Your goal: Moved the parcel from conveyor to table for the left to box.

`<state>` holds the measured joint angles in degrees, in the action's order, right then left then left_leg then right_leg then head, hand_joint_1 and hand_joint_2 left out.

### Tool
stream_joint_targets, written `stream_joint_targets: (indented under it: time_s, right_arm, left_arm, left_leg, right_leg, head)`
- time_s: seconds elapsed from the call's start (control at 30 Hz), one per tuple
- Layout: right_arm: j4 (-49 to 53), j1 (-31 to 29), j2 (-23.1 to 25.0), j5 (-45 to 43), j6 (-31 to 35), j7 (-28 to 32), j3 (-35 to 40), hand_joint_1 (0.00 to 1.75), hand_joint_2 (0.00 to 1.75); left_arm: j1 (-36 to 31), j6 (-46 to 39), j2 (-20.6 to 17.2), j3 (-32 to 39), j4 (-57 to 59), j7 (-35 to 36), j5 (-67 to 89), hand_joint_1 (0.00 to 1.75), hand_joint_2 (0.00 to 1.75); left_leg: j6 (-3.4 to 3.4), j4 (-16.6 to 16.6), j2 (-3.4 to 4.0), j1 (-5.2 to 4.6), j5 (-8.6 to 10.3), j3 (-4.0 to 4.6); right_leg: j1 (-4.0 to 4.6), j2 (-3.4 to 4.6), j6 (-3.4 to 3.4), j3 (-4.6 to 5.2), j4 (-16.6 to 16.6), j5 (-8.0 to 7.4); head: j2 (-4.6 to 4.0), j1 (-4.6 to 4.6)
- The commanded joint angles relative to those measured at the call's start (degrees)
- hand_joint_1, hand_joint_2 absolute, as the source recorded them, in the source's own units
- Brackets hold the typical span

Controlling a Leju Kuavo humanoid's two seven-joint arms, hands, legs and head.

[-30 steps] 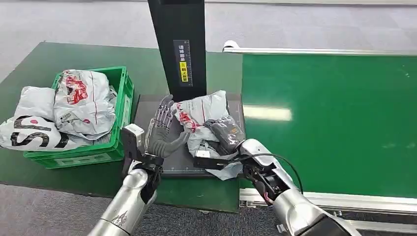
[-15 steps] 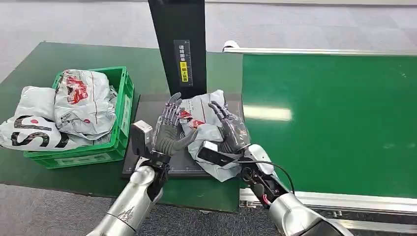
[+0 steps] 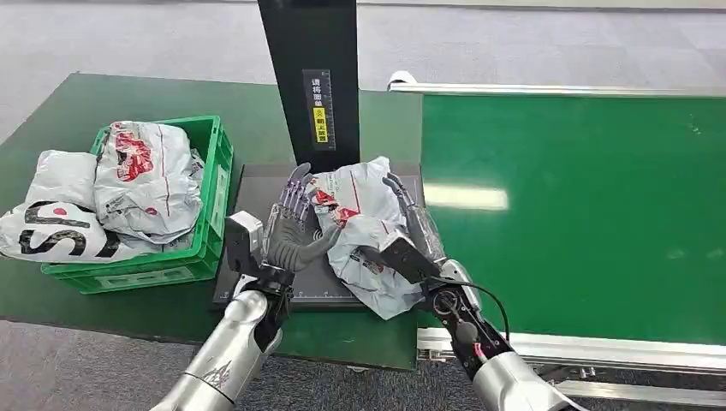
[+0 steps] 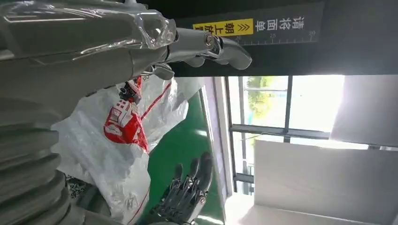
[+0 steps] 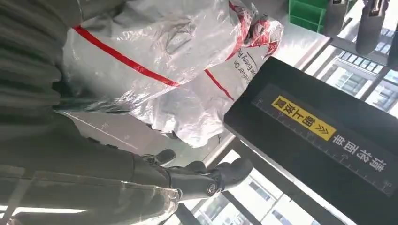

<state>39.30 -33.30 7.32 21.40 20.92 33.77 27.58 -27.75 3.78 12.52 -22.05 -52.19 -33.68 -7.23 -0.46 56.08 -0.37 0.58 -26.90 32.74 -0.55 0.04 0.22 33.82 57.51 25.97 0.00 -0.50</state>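
My left robot hand point(image 3: 289, 224) upright, palm facing parcel point(image 3: 364, 224), fingers spread, holding nothing. My right robot hand point(image 3: 411, 233) opposite, fingers straight and apart, flat beside parcel's other flank (contact unclear), gripping nothing. Parcel, white with red print, lies crumpled on dark scale plate point(image 3: 257, 184) on desk point(image 3: 257, 111), before black post point(image 3: 312, 77). Green crate point(image 3: 210, 201) of parcels at my left.
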Motion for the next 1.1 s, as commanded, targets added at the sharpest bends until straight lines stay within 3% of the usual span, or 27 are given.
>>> stream_joint_targets:
  time_s: [0.03, 0.13, 0.4, 0.43, 0.47, 0.53, 0.67, 0.83, 1.1]
  right_arm:
    - [0.49, -0.74, -1.09, -0.21, -0.35, 0.04, -1.08, 0.00, 1.75]
    - [3.95, 0.75, -1.42, -5.82, -5.06, 1.18, -2.95, 0.00, 1.75]
    - [25.34, 12.37, -7.15, -19.99, -18.34, 1.44, -7.56, 0.00, 1.75]
    - [26.88, 13.40, -7.62, -20.42, -18.49, 1.62, -8.28, 0.00, 1.75]
    - [28.13, 14.32, -7.76, -16.86, -13.50, 1.68, -9.35, 0.00, 1.75]
    - [29.05, 16.39, -7.78, -17.30, -13.31, 0.47, -11.55, 0.00, 1.75]
    - [31.40, 21.46, -7.25, -20.12, -17.73, 0.61, -16.35, 0.00, 1.75]
    - [33.23, 22.44, -6.23, -20.87, -19.41, 0.07, -18.24, 0.00, 1.75]
    - [38.46, 25.32, -3.31, -23.15, -11.66, -4.45, -26.53, 0.00, 1.75]
  left_arm:
    - [-0.93, -0.09, -1.46, -1.54, 2.17, -0.01, -0.06, 0.00, 1.75]
    - [-0.30, -0.54, -1.87, -1.46, 1.33, 0.05, -0.25, 0.00, 1.75]
    - [3.41, -1.32, -4.18, -0.30, -2.17, -0.72, -0.33, 0.00, 1.75]
    - [4.02, -1.41, -4.38, -0.16, -2.76, -0.83, -0.33, 0.00, 1.75]
    - [4.94, -1.77, -4.55, 0.17, -4.04, -0.94, -0.07, 0.00, 1.75]
    - [6.90, -3.67, -5.29, 0.56, -7.26, -1.08, 2.00, 0.00, 1.75]
    - [10.12, -3.11, -5.85, 3.54, -12.18, 0.92, 2.40, 0.00, 1.75]
    - [11.03, -2.77, -6.04, 3.63, -13.15, 0.76, 4.05, 0.00, 1.75]
    - [10.86, -16.02, -5.83, -0.19, -15.09, 1.88, 24.12, 0.00, 1.75]
  left_leg:
    - [0.02, -0.05, 0.02, -0.01, -0.01, -0.12]
    - [0.02, -0.06, 0.02, 0.00, -0.02, -0.12]
    - [0.01, -0.07, -0.10, 0.00, 0.00, -0.07]
    - [0.02, -0.12, -0.14, 0.00, -0.02, -0.17]
    - [0.02, -0.09, -0.13, -0.01, -0.02, -0.13]
    - [0.02, -0.08, -0.10, -0.02, -0.04, -0.13]
    - [0.01, -0.11, -0.09, 0.01, -0.05, -0.15]
    - [0.00, -0.07, 0.01, 0.00, -0.08, -0.12]
    - [0.01, -0.04, -0.09, -0.02, -0.04, -0.03]
  right_leg:
    - [0.00, -0.02, -0.01, -0.13, -0.07, 0.01]
    - [0.01, -0.02, -0.01, -0.13, -0.07, 0.01]
    - [0.00, -0.12, 0.00, -0.12, -0.09, 0.03]
    - [0.01, -0.16, 0.00, -0.24, -0.15, 0.06]
    - [0.00, -0.14, 0.00, -0.18, -0.10, 0.05]
    - [-0.01, -0.12, 0.00, -0.18, -0.09, 0.06]
    - [0.02, -0.10, -0.01, -0.20, -0.13, 0.06]
    - [0.01, -0.01, -0.02, -0.14, -0.08, 0.05]
    - [-0.01, -0.11, 0.00, -0.08, -0.04, 0.06]
  head:
    - [0.00, -0.02]
    - [0.00, -0.02]
    - [0.00, -0.02]
    - [0.00, -0.02]
    - [0.00, -0.02]
    - [0.00, -0.02]
    - [0.00, -0.02]
    - [0.00, -0.02]
    - [0.00, -0.02]
